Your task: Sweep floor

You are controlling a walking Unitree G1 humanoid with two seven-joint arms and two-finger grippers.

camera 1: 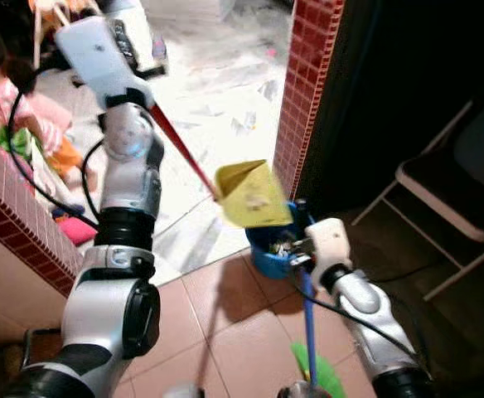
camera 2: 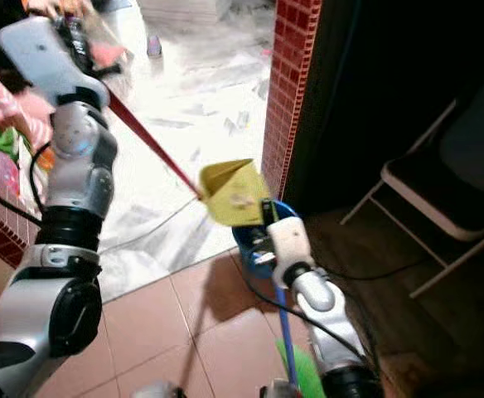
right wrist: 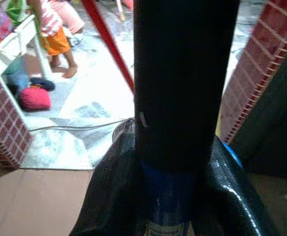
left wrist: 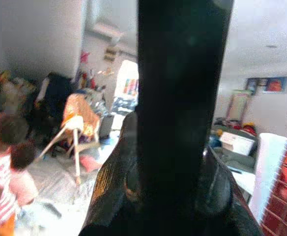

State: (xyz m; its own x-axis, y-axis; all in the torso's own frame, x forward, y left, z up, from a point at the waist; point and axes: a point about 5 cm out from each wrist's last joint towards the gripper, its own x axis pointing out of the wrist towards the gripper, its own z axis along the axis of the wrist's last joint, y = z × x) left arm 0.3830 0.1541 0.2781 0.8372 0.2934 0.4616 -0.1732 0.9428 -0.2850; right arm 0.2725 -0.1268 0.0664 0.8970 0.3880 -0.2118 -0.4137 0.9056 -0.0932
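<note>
My left gripper (camera 1: 133, 51) is raised high at the upper left and shut on the red handle (camera 1: 182, 153) of a yellow dustpan (camera 1: 250, 195). The dustpan hangs tilted just above a blue bin (camera 1: 265, 259) at the foot of the brick pillar. My right gripper (camera 1: 298, 250) sits low beside the bin, shut on the blue broom handle (camera 1: 310, 327). That handle runs down to a green broom head (camera 1: 318, 375) on the tiled floor. In the right wrist view the blue handle (right wrist: 165, 209) sits between my fingers, and the red handle (right wrist: 109, 46) crosses behind.
A red brick pillar (camera 1: 308, 83) stands behind the bin, with a folding chair (camera 1: 445, 207) in the dark area beyond. A low brick wall (camera 1: 22, 224) lies at the left. Children (camera 1: 14, 95) stand on the pale floor past it. A cable (camera 2: 142, 228) trails across that floor.
</note>
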